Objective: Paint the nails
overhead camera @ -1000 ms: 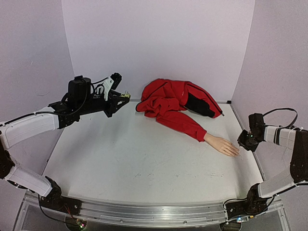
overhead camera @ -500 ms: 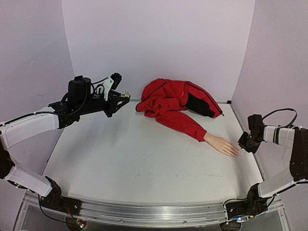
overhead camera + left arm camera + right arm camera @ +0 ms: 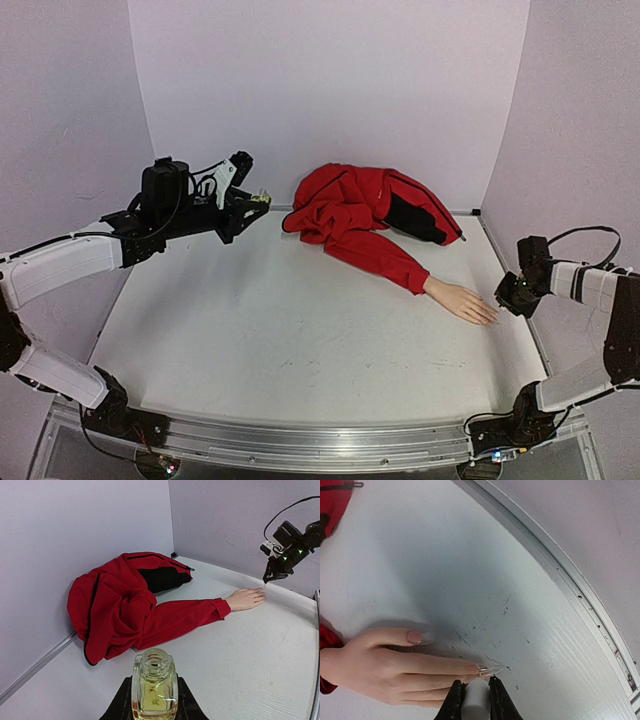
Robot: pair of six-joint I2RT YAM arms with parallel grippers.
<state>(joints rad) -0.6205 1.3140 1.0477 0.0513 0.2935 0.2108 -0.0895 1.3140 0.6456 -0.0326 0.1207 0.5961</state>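
Nails (image 3: 472, 668) — just beside right end effector (image 3: 476, 689).

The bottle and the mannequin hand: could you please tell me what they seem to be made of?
The bottle looks like clear glass, glossy, with yellowish liquid showing through; clear plastic is possible. The hand looks like moulded plastic or rubber: smooth, matte, evenly skin-coloured.

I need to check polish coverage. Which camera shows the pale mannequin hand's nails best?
Right wrist: the pale mannequin hand's nails appear close up, though only the thumb's and index finger's show clearly. Top and left wrist views show the hand small, nails indiscernible.
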